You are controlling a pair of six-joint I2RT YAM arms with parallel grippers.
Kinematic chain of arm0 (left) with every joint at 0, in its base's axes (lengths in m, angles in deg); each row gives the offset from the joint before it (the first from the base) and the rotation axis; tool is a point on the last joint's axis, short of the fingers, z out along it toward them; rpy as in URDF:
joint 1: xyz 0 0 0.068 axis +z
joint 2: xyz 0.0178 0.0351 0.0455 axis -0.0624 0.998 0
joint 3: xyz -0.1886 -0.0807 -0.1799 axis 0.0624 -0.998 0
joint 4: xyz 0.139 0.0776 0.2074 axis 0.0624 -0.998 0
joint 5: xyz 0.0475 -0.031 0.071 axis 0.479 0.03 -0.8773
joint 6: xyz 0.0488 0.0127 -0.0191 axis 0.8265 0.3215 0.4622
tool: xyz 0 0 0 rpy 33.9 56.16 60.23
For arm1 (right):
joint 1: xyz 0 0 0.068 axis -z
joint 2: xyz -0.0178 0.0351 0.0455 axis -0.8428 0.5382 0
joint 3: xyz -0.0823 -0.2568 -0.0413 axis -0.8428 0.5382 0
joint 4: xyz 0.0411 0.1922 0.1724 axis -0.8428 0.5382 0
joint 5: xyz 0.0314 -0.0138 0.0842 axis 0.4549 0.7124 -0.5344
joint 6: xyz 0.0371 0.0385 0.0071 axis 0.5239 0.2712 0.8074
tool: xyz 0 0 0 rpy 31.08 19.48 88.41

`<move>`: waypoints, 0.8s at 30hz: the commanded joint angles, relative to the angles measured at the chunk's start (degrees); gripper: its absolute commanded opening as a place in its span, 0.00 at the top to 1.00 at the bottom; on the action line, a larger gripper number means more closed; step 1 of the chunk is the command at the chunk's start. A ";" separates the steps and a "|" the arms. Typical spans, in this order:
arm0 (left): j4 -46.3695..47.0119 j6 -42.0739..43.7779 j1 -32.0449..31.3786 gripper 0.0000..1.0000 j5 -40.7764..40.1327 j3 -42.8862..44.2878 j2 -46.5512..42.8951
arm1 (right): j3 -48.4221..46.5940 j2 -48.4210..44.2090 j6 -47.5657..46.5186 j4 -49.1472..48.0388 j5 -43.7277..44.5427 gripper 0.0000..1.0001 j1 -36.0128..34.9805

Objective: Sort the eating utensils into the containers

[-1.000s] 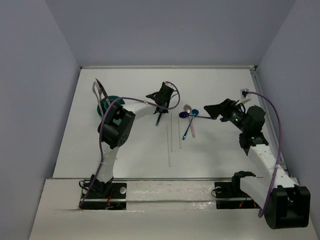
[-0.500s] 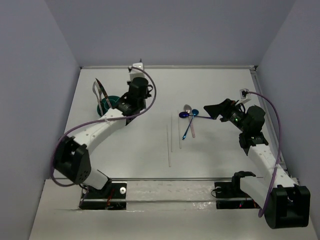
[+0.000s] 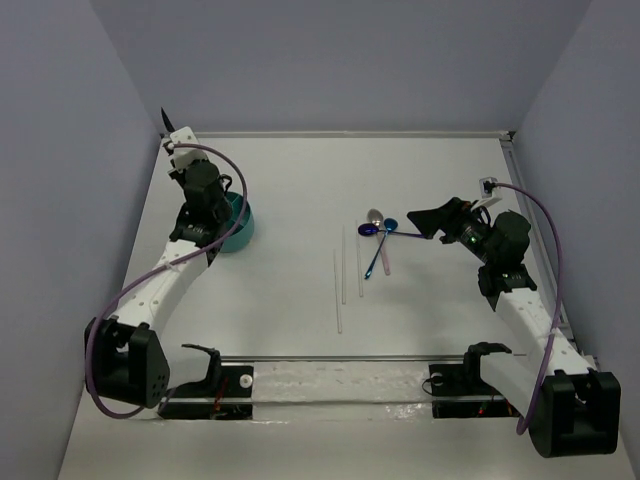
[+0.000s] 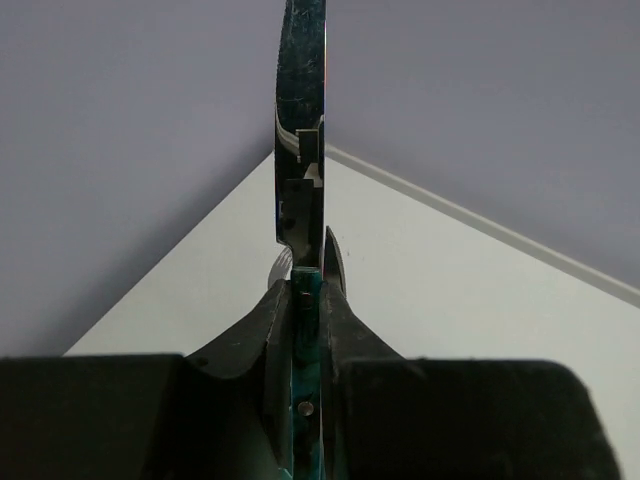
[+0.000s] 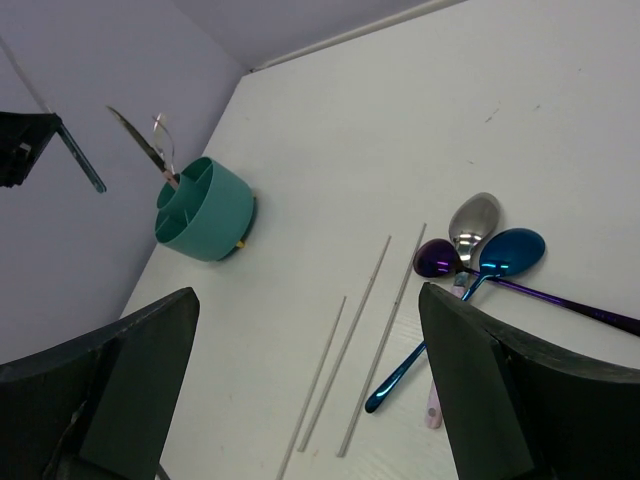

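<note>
My left gripper point(image 3: 183, 158) is shut on a teal-handled knife point(image 4: 301, 190), held in the air just beyond the far left side of the teal caddy point(image 3: 236, 228); the blade tip point(image 3: 166, 119) points away. In the right wrist view the caddy point(image 5: 205, 212) holds a knife point(image 5: 135, 140) and a silver utensil point(image 5: 163, 131), and the held knife point(image 5: 82, 162) hangs to its left. My right gripper point(image 3: 430, 220) is open and empty, right of a silver spoon point(image 5: 474, 215), a purple spoon point(image 5: 437, 258) and a blue spoon point(image 5: 511, 250). Three chopsticks point(image 5: 362, 325) lie on the table.
The table's far left corner and the grey walls are close behind the left gripper. A pink handle point(image 5: 432, 411) lies under the spoons. The left arm point(image 3: 165, 275) stretches along the table's left side. A white camera mount sits on the right arm's wrist.
My left arm has swung from the table's middle to the far left, carrying the teal-handled knife up beside the caddy. The right arm and the spoons have not moved.
</note>
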 commanded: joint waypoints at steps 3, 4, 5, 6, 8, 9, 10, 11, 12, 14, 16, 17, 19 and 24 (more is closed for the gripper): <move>13.85 6.28 0.51 1.00 -3.23 -1.71 2.51 | 0.12 0.16 -0.26 -3.90 -0.89 0.03 -0.13; 15.08 6.28 0.51 1.00 -3.58 -1.88 3.56 | 0.12 0.16 -0.18 -3.90 -0.80 0.03 -0.13; 15.78 7.85 0.51 1.00 -4.11 -2.49 3.92 | 0.03 0.08 -0.35 -3.81 -0.80 0.03 -0.13; 16.57 8.30 1.03 1.00 -4.46 -2.85 4.27 | 0.03 0.08 -0.26 -3.72 -0.80 0.03 -0.13; 18.34 8.22 1.04 1.00 -5.60 -3.29 5.67 | -0.06 -0.10 -0.26 -3.55 -1.06 0.03 -0.13; 18.69 8.04 1.04 1.00 -5.87 -3.29 6.11 | -0.15 -0.19 -0.26 -3.55 -1.07 0.03 -0.13; 18.78 7.78 1.04 1.00 -6.39 -3.29 7.07 | -0.06 -0.19 -0.26 -3.55 -0.98 0.03 -0.13; 18.95 7.17 1.04 1.00 -6.66 -3.29 7.52 | -0.06 -0.19 -0.35 -3.55 -0.98 0.03 -0.13; 19.04 6.99 1.04 1.00 -6.84 -3.29 7.87 | -0.15 -0.19 -0.35 -3.55 -0.98 0.03 -0.13; 19.22 5.16 1.04 1.00 -8.06 -3.38 8.75 | -0.15 -0.01 -0.44 -3.46 -0.98 0.03 -0.13; 19.65 3.66 1.04 1.00 -8.59 -3.73 9.01 | -0.15 -0.19 -0.44 -3.46 -1.24 0.03 -0.13; 19.75 3.21 1.04 1.00 -8.68 -4.17 9.02 | -0.15 -0.28 -0.35 -3.46 -1.33 0.03 -0.13; 20.01 2.33 1.04 1.00 -8.77 -4.61 9.10 | -0.15 -0.28 -0.35 -3.55 -1.24 0.03 -0.13; 21.33 2.24 0.51 1.00 -9.56 -5.05 10.07 | -0.15 -0.36 -0.09 -3.55 -1.59 0.03 -0.13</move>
